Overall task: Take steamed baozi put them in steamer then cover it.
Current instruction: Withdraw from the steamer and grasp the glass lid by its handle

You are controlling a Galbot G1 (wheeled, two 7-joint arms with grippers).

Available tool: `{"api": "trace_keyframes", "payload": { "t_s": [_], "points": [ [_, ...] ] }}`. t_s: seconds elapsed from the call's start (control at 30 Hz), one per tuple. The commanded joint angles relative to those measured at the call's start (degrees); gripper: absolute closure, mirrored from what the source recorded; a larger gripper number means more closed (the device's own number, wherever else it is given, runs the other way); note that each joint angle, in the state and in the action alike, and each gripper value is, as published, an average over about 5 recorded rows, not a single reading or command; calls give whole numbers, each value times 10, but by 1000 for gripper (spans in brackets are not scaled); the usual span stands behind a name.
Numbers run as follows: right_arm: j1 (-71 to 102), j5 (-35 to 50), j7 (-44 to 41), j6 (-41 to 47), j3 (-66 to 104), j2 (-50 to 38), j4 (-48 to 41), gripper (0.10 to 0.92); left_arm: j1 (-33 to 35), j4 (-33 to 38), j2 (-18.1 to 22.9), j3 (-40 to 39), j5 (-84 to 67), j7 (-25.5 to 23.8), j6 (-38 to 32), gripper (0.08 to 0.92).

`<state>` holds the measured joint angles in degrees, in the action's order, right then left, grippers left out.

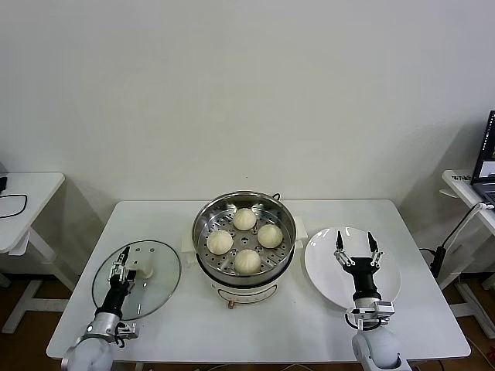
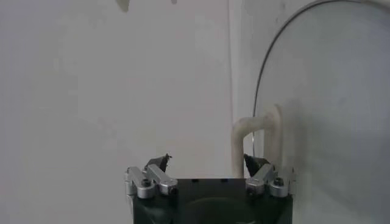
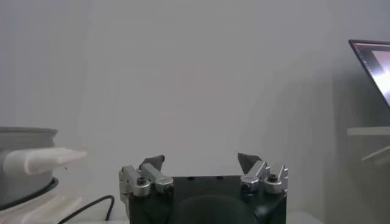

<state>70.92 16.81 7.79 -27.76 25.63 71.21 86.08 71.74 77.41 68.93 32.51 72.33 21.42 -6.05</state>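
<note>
Several cream-white baozi (image 1: 244, 219) lie in the steel steamer (image 1: 203, 220) at the table's middle. The cover (image 1: 158, 290), a glass lid with a white handle (image 1: 142, 267), lies flat on the table to the steamer's left. My left gripper (image 1: 121, 267) is low over the cover, open, and the handle (image 2: 239, 146) stands between its jaws, close to one fingertip (image 2: 251, 162). My right gripper (image 1: 355, 239) hangs open and empty over the white plate (image 1: 325, 270) on the steamer's right; in the right wrist view the gripper (image 3: 200, 159) holds nothing.
The steamer sits on a white base (image 1: 244, 294) with a cord behind it. A side table (image 1: 23, 193) stands at far left. A laptop (image 1: 487, 154) rests on a desk at far right. The steamer's side handle (image 3: 42, 159) shows in the right wrist view.
</note>
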Motion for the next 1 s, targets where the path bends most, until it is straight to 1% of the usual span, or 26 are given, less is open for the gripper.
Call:
{"api": "trace_keyframes", "payload": {
  "t_s": [0.03, 0.4, 0.63, 0.73, 0.87, 1.0],
  "points": [
    [0, -2, -1, -1, 1, 0, -1, 203, -9, -18, 0, -1, -1, -6, -1, 258],
    [0, -3, -2, -2, 2, -1, -1, 203, -13, -29, 2, -3, -8, -14, -2, 578],
    [0, -3, -3, -3, 1, 0, -1, 203, -8, -14, 1, -2, -23, -18, -2, 773],
    [-1, -4, -3, -3, 0, 0, -2, 203, 1, 10, -1, 2, -36, -21, 1, 810],
    [-2, -6, -3, -3, -2, 0, -2, 203, 19, 63, -5, 12, -58, -31, 11, 810],
    [-4, -10, -3, -3, -4, 1, -4, 203, 36, 137, -14, 30, -82, -53, 32, 810]
  ]
}}
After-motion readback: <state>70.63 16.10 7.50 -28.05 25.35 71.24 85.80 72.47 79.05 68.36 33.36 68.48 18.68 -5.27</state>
